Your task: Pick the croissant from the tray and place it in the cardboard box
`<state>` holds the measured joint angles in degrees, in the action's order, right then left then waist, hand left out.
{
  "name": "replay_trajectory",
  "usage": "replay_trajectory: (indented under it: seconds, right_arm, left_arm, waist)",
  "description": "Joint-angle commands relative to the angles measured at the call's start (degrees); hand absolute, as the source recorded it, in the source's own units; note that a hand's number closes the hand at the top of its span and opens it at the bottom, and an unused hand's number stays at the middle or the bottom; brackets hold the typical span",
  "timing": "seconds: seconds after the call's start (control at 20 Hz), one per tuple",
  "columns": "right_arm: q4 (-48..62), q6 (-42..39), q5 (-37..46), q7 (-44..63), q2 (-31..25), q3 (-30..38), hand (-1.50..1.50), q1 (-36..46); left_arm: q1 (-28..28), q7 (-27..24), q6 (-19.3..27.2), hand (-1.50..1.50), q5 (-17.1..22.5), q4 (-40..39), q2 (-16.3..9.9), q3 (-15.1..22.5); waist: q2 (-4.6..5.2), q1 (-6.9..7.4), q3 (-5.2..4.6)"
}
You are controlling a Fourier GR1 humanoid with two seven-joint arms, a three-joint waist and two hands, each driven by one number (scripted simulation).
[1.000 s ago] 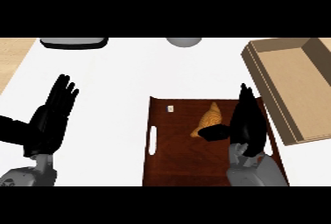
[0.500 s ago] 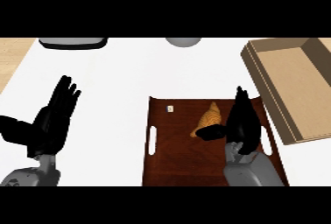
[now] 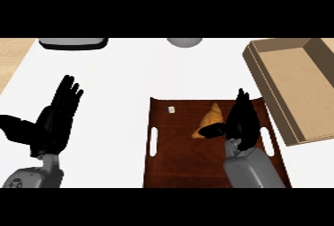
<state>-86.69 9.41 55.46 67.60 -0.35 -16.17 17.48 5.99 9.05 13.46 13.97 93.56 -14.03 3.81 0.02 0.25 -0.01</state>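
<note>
Dark brown wood makes up the tray (image 3: 169, 163), which is seen in the head view lying on the white counter (image 3: 130, 79) just right of centre, its long sides running away from the robot. Pale slot handles are cut near its left and right edges. A small pale tag (image 3: 171, 109) lies near the tray's far left corner.

The croissant (image 3: 210, 120) is found on the far half of the tray, pointed end away from the robot, well inside the rim. The right hand (image 3: 243, 123) is held over the tray just right of the croissant, fingers straight and pressed together, pointing away, while the thumb is reached leftward and appears to touch the croissant's near end. Whether the croissant is actually pinched cannot be told. The grey right forearm (image 3: 251, 170) covers the tray's near right part.

The cardboard box (image 3: 294, 88) stands to the right, open at the top, its near left wall close to the tray's right edge and slightly angled. Between hand and box only the tray's right side, with its slot handle, and the box wall are seen.

The left hand (image 3: 55, 119) is shown at the left, open with fingers spread and upright, resting well apart from the tray. Bare counter lies between it and the tray.

At the far edge, a grey tray-like object (image 3: 73, 43) and a grey rounded object (image 3: 184, 42) are partly seen, well clear of the tray. A wooden surface (image 3: 13, 55) borders the counter at the far left.
</note>
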Motion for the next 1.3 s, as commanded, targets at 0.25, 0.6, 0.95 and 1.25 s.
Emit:
replay_trajectory:
  seconds: [0.25,0.6,0.95,1.25]
  right_arm:
    - [6.6,9.5,-2.7,8.3,0.3,-3.5,-1.50,1.7]
    - [9.3,7.9,-3.7,5.3,0.3,-0.5,-1.50,1.4]
    - [13.9,12.7,-5.1,6.4,0.3,-4.0,-1.50,3.4]
    - [13.8,11.3,-4.3,5.8,0.3,-3.2,-1.50,3.9]
  left_arm:
    - [-0.4,-0.6,-4.5,0.00,2.5,-0.8,-1.7,-3.9]
    - [4.1,4.0,1.1,0.00,-3.1,-0.6,1.1,-0.5]
    - [2.6,5.4,-1.2,0.00,-0.5,1.4,0.8,-2.7]
    - [-0.4,3.0,-2.8,0.00,-0.8,2.7,1.1,-3.5]
  waist:
    - [0.03,0.35,0.00]
    - [0.08,-0.31,0.02]
    - [0.04,0.23,0.02]
    - [-0.05,0.11,0.00]
